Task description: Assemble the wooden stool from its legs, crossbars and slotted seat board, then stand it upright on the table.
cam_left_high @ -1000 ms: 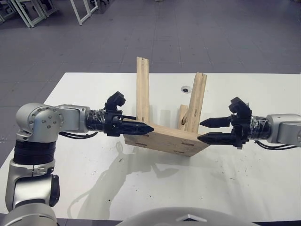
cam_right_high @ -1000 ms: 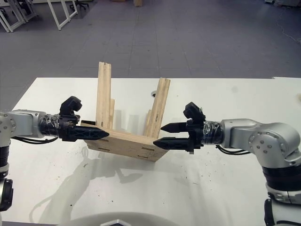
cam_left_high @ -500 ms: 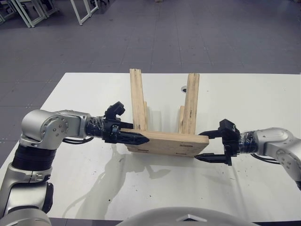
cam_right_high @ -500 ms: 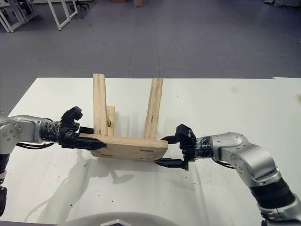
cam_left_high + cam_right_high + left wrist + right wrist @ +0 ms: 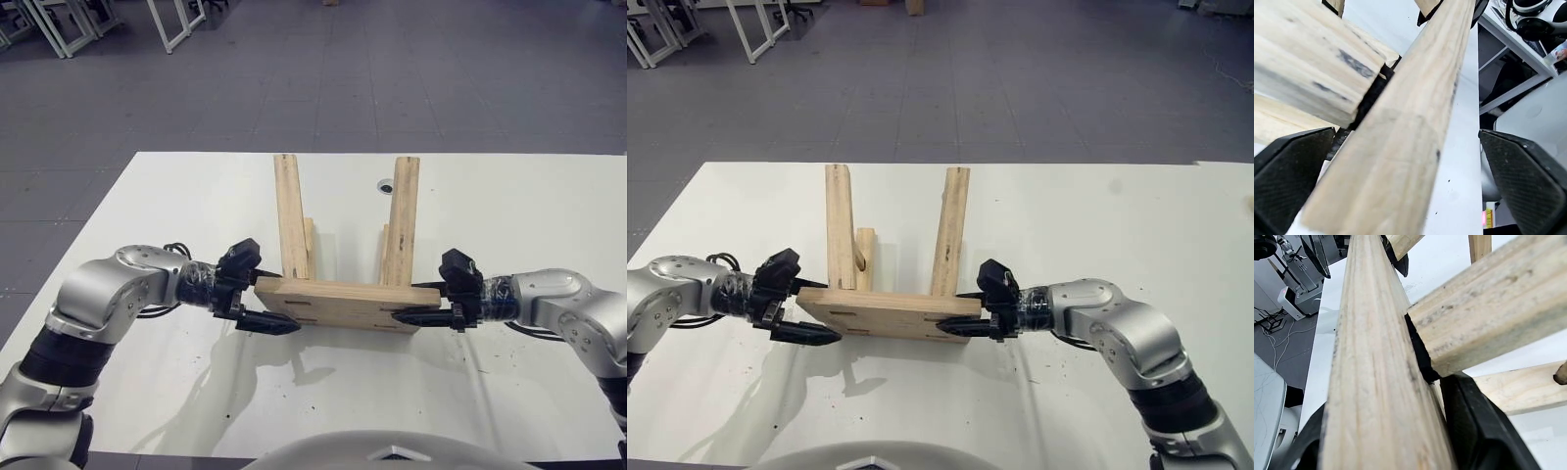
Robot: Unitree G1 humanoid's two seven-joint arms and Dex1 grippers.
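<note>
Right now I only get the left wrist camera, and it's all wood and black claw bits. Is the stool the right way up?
Observer: No, it's on its side. The seat board stands on edge and the legs point to the back.
Operator: Is the other claw helping?
Observer: Yes, the right claw is clamped on the board's opposite end from yours.
Operator: Is it down on the table?
Observer: It's low over the table, with its shadow just beneath. I can't tell if it touches.

Arms stretched inward, low: left gripper [image 5: 272, 306] jaws apart, right gripper [image 5: 416, 303] jaws clamping the seat board [image 5: 343, 297].
</note>
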